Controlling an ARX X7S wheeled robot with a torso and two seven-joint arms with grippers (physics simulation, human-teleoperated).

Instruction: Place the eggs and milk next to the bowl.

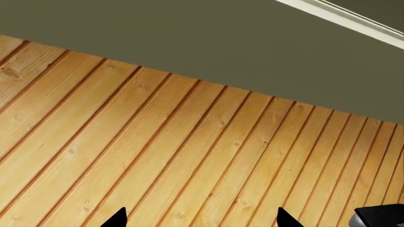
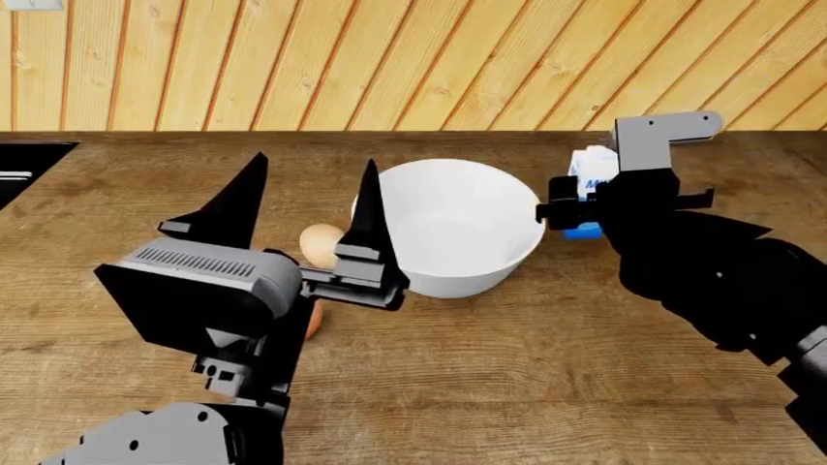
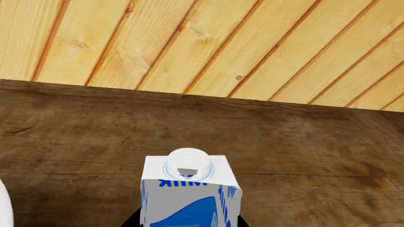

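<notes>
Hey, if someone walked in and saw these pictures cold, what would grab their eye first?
Probably the big white bowl in the middle of the dark wooden table. Next, the left gripper, raised in front of the bowl's left side with its black fingers spread wide and an egg showing between them. Then the right gripper at the blue-and-white milk carton, just right of the bowl.

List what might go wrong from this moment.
1. The right hand has the milk close beside the bowl; a sideways drift might knock the rim.
2. The carton looks tall and narrow, so a careless release may tip it.
3. The left hand is raised with open fingers over two eggs; lowering blindly could send them rolling across the table.
</notes>
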